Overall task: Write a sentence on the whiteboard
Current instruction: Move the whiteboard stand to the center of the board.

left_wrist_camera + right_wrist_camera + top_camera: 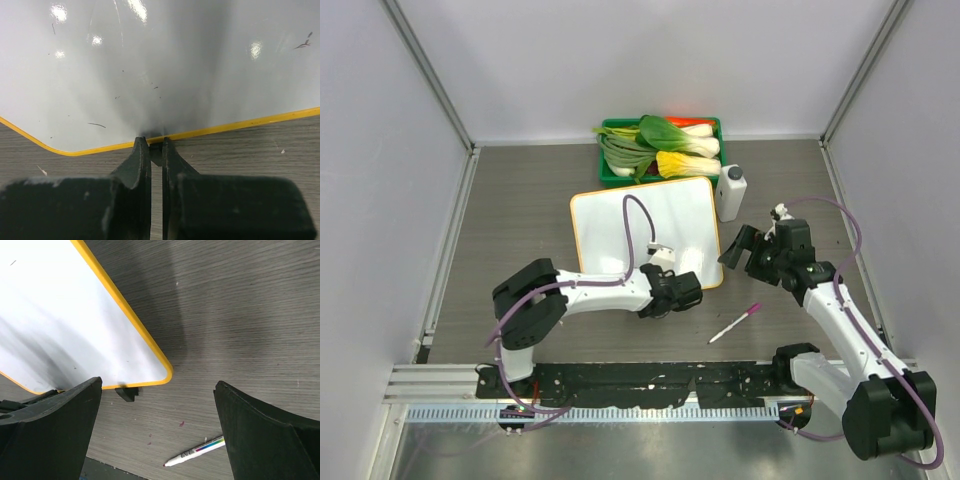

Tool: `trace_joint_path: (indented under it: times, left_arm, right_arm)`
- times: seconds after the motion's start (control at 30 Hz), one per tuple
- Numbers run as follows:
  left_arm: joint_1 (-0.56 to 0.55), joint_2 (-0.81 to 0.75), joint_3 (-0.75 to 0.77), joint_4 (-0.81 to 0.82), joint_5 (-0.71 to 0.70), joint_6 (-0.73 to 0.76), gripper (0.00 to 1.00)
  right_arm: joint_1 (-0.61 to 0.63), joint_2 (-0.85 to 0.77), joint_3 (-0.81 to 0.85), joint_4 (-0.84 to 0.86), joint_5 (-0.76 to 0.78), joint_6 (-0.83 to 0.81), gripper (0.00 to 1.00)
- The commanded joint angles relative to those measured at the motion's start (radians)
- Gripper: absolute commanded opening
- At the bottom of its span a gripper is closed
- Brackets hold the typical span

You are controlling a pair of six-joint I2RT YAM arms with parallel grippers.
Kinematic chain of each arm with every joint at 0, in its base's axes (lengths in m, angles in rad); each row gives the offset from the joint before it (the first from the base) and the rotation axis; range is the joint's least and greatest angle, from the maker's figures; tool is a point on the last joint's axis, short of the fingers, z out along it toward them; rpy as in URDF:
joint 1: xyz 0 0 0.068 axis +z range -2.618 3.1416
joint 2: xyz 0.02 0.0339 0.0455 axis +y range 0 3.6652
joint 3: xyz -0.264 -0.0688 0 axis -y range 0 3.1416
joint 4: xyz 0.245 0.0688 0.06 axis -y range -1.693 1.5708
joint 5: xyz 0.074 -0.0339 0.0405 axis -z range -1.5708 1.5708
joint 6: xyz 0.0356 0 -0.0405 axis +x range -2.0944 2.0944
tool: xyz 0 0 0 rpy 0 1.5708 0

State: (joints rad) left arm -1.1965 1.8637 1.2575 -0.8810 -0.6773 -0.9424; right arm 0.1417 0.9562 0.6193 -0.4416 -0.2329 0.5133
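The whiteboard [645,225] lies flat mid-table, white with an orange rim. No sentence shows on it, only faint specks. My left gripper [682,284] is shut, its tips [155,142] against the board's near rim [235,125]. My right gripper [745,255] is open and empty, hovering above the table just right of the board's near right corner [167,371]. A white marker [736,323] with a pink end lies on the table in front of the right gripper; it also shows in the right wrist view [196,452].
A green tray [712,125] of leafy vegetables stands behind the board. A white bottle [731,192] stands at the board's far right corner. Small pink spots [181,424] mark the table near the marker. White walls enclose the table.
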Motion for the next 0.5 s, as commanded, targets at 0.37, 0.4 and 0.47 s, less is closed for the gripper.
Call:
trace_joint_path:
  times: [0.37,0.4,0.47]
  left_arm:
    - [-0.052,-0.216,-0.015,-0.058,-0.073,0.022,0.69]
    - [-0.058,-0.248,-0.017,-0.043,-0.062,0.031,0.72]
    - [-0.067,-0.314,-0.026,-0.012,-0.039,0.042,0.78]
  right_arm:
    - [-0.004,-0.08,0.102,-0.088,0.04,-0.022,0.99]
    - [-0.002,-0.086,0.097,-0.091,0.041,-0.019,1.0]
    - [-0.004,-0.109,0.086,-0.089,0.044,-0.012,1.0]
